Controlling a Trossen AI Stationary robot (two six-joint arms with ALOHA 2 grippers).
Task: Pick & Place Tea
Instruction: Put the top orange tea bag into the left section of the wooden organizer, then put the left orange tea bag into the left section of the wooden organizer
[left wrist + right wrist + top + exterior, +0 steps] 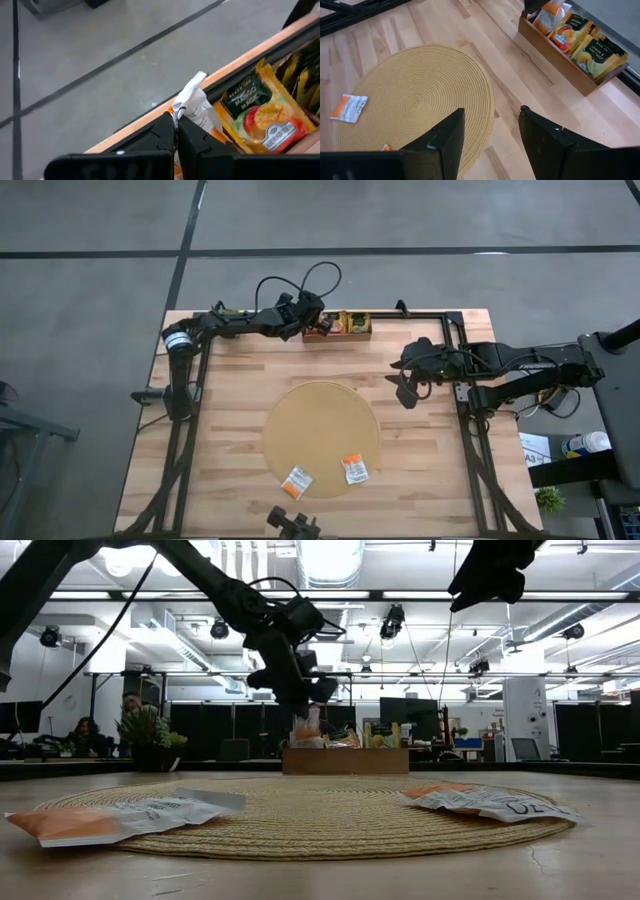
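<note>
The left claw (176, 134) is pinching a crinkled white-and-orange sachet (197, 107) tight between its fingers, right over the left end of the small wooden tray (338, 335) at the worktop's (230, 390) far edge. That tray is holding more upright packets, orange and dark green. The right claw (490, 131) is hanging parted and empty above the planks. Two flat sachets (297, 481) (354, 469) are lying on the round woven mat (320, 420).
</note>
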